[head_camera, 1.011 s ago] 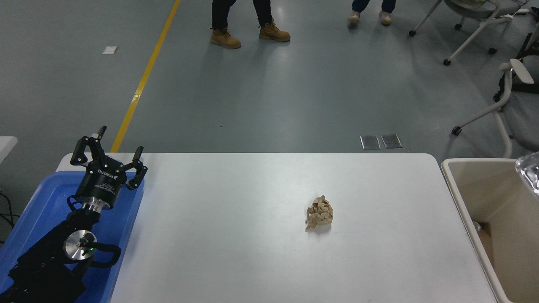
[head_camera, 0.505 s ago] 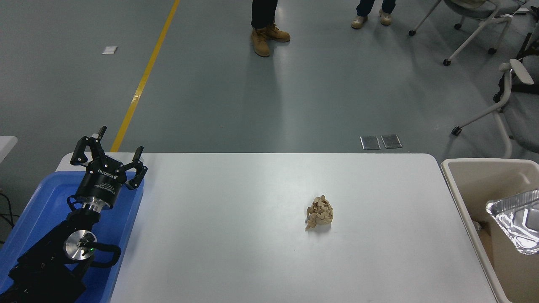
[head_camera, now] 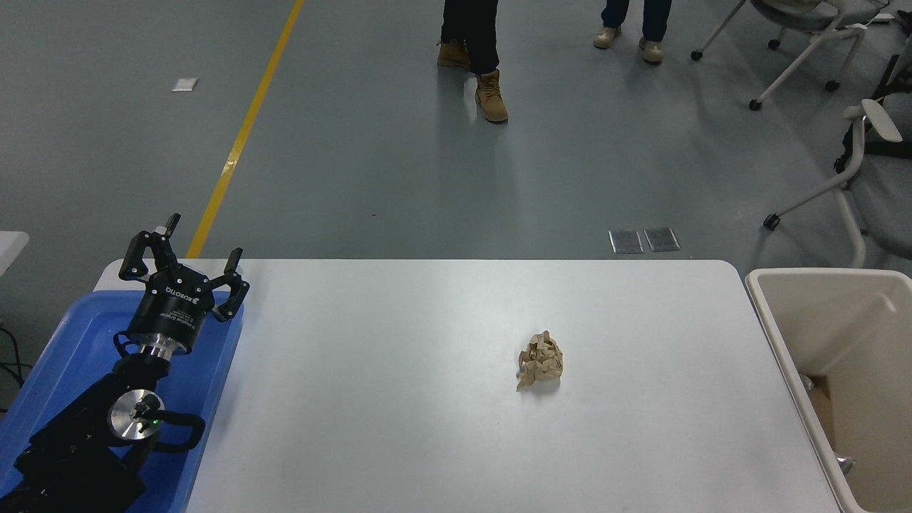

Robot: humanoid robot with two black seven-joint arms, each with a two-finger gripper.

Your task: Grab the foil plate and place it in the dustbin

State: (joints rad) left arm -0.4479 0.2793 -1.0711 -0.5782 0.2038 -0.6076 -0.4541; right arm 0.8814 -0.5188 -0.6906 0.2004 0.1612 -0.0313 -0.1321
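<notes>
One large beige rectangular plastic dustbin [head_camera: 848, 320] with smooth walls and a rounded rim stands against the right end of the white desk [head_camera: 427, 427], cut off by the picture's right edge. The shiny silver foil plate cannot be made out as a whole. Only a small silver glint [head_camera: 844, 464] shows low inside the dustbin, close to its desk-side wall, and whether this is part of the plate cannot be told.

Left of the dustbin, well apart from it on the desk top, lies a small crumpled brown paper wad [head_camera: 540, 360], touching nothing else.

At the desk's end farthest from the dustbin sits a shallow blue plastic tray [head_camera: 71, 335]. The black left arm is parked over that tray, and the left hand [head_camera: 204, 235] points away from the camera with its fingers spread apart and nothing between them. The right arm and its hand are out of the picture.

Beyond the desk on the grey floor, far from the dustbin, a person's tan boot [head_camera: 491, 96] and another person's light shoes [head_camera: 627, 39] are seen. A yellow floor line [head_camera: 242, 135] runs at the far left. White wheeled chairs [head_camera: 819, 43] stand behind the dustbin.
</notes>
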